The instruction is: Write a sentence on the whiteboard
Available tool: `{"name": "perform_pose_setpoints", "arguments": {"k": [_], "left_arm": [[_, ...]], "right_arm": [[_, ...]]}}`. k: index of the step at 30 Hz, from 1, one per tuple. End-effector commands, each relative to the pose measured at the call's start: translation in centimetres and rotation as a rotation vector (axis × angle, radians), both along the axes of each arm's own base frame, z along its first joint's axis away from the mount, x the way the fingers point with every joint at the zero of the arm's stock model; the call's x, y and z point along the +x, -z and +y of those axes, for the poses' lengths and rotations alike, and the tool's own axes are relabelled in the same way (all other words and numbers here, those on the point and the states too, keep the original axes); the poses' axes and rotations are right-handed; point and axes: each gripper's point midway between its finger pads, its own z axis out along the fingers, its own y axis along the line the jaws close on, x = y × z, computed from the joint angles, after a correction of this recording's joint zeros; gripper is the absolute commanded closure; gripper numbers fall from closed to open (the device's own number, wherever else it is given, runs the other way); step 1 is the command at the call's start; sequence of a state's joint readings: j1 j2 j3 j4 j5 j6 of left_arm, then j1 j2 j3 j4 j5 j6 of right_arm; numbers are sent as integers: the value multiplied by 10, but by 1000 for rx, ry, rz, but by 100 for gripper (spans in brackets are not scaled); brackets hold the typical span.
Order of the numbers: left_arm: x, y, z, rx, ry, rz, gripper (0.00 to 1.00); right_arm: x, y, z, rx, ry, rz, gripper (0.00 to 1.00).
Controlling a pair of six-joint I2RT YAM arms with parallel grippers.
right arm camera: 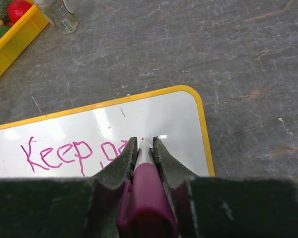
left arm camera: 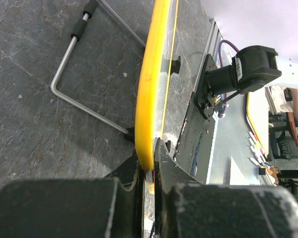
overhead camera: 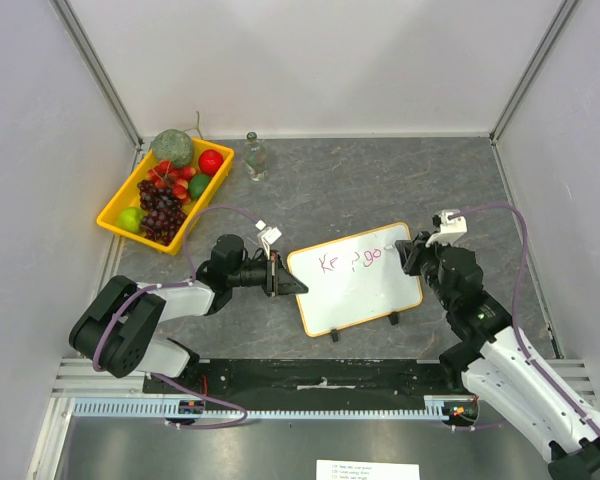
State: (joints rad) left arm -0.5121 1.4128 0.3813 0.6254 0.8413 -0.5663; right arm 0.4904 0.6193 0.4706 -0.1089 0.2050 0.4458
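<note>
- Whiteboard (overhead camera: 365, 285) at centre of worktop (overhead camera: 380, 180), "Keep go" in pink.
- Left fingers (left arm camera: 131, 171) pinch its yellow left edge.
- Right fingers (right arm camera: 121, 166) pinch a pink marker (right arm camera: 148, 198), tip over the board.
- Yellow tray (overhead camera: 115, 215), far left: grapes (overhead camera: 160, 210), red apple (overhead camera: 211, 162), green fruits.
- Glass bottle (overhead camera: 255, 157) beside tray.

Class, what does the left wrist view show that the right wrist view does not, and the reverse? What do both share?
Only the left wrist view: the left end effector clamped on the edge of the small white whiteboard with a thin yellow frame, seen edge-on, and a bent metal wire stand. Only the right wrist view: the right end effector gripping a pink plastic marker, pink handwriting starting "Keep", a clear glass bottle, a yellow plastic tray. Both: the whiteboard and the grey stone-patterned table.
</note>
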Motion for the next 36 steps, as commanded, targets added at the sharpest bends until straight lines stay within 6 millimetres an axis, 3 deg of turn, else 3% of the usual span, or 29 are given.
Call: {"name": "perform_pose_setpoints", "arguments": {"k": [1,15,19,24,28,36], "left_arm": [[7,31,13,125,-51,-48,98],[7,31,13,127,-50,-47,98],[7,31,12,126,-49,-49,98],[6,32,12,129,-46,-46,98],[7,31,13,127,-50,-47,98],[6,32,13,128,-47,-47,98]], "right_arm": [[-4,21,-7,-24,18,39,100],[-17,24,-9,-23,0,56,100],[-14,6,-8,-3,3,18,100],[-9,-38,-4,47,-6,-68,100],[-4,-58,0,70,-10,-107,100],[8,-49,5,65,-3,-92,100]]}}
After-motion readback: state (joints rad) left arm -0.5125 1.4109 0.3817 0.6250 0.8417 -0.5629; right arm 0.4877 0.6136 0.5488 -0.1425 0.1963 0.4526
